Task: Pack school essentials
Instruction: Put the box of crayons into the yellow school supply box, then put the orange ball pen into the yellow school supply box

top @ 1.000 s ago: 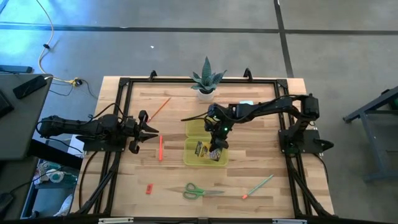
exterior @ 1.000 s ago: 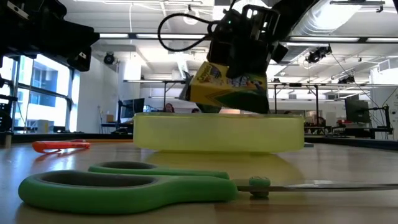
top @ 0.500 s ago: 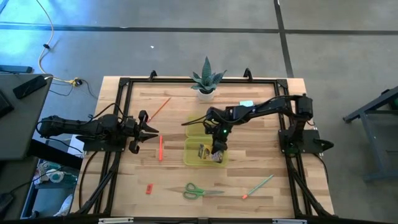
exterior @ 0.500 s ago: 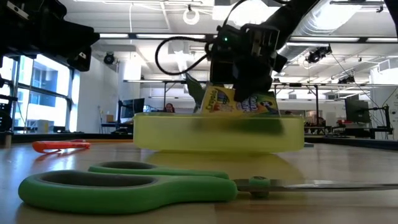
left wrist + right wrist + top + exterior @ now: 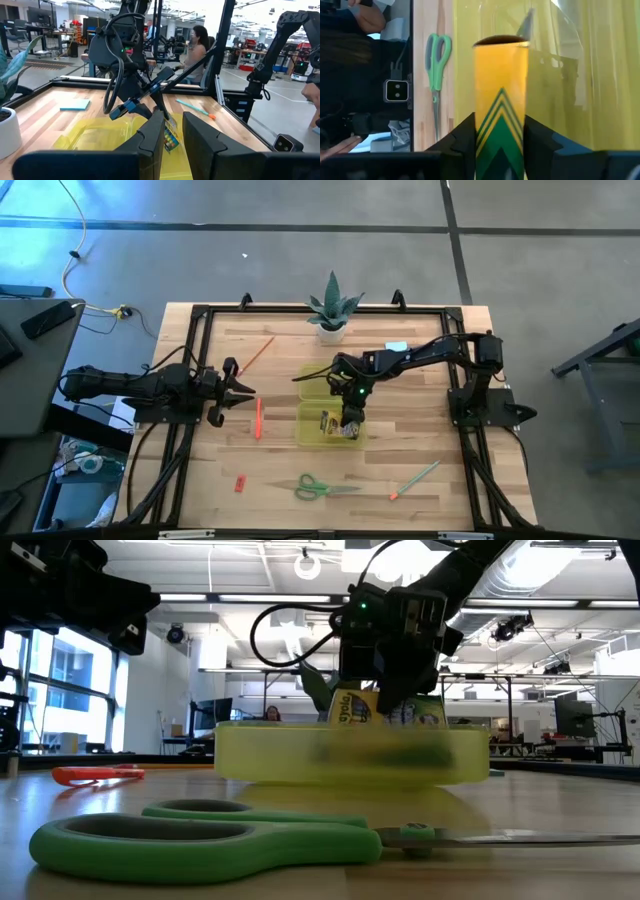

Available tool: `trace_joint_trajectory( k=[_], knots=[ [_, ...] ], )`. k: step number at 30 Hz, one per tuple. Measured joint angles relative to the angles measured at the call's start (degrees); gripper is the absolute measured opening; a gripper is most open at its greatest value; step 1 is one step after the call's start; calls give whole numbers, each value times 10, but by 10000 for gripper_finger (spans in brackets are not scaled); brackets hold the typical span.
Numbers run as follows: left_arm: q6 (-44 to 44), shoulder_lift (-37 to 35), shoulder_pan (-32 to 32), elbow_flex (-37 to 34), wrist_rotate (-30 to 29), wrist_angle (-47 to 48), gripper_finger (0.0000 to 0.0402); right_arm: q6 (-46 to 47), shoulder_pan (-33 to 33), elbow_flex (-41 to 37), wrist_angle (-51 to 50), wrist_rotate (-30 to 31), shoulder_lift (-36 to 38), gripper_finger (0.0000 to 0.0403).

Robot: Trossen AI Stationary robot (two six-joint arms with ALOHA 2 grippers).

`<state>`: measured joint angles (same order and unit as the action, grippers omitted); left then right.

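Note:
My right gripper (image 5: 347, 424) is shut on a yellow-and-green crayon box (image 5: 385, 708) and holds it inside the near half of the open translucent yellow-green case (image 5: 312, 412) at mid-table. The box also shows in the right wrist view (image 5: 501, 95). My left gripper (image 5: 234, 388) waits open and empty at the table's left side. On the table lie green-handled scissors (image 5: 322, 488), a red pen (image 5: 258, 418), an orange pencil (image 5: 258, 352), a green pencil (image 5: 415, 479), a red eraser (image 5: 240, 483) and a light-blue notepad (image 5: 397, 347). My right gripper pinches the crayon box between its two fingers (image 5: 465, 137), one on each long side of the box's upper part (image 5: 485, 131). The fingers come from above at a slant. The box is tilted with its lower part behind the case's wall (image 5: 300, 755); whether it touches the floor is hidden.
A spiky potted plant (image 5: 332, 308) stands at the far edge behind the case. A black frame (image 5: 190, 340) runs round the tabletop. Bare wood lies between the case and the scissors. People show in the room beyond the table.
My right gripper has gone down with the crayon box, from above the case's rim into its near half. The box, still tilted, is now mostly behind the case's wall.

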<state>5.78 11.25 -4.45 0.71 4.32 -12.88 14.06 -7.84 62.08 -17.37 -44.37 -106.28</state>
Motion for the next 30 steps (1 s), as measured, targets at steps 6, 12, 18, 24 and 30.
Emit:
trace_joint_trajectory(
  k=[6,12,18,24,30],
  knots=[
    [0,0,0,0,0,2,62,5,-3,0,0,8,0,161],
    [0,0,0,0,0,2,62,23,-18,0,-1,7,1,174],
    [0,0,0,0,0,2,62,10,-28,15,-24,7,1,174],
    [0,0,0,0,0,2,62,-31,-28,69,-98,24,1,174],
    [0,0,0,0,0,2,62,-66,-20,117,-157,117,1,174]
  ],
)
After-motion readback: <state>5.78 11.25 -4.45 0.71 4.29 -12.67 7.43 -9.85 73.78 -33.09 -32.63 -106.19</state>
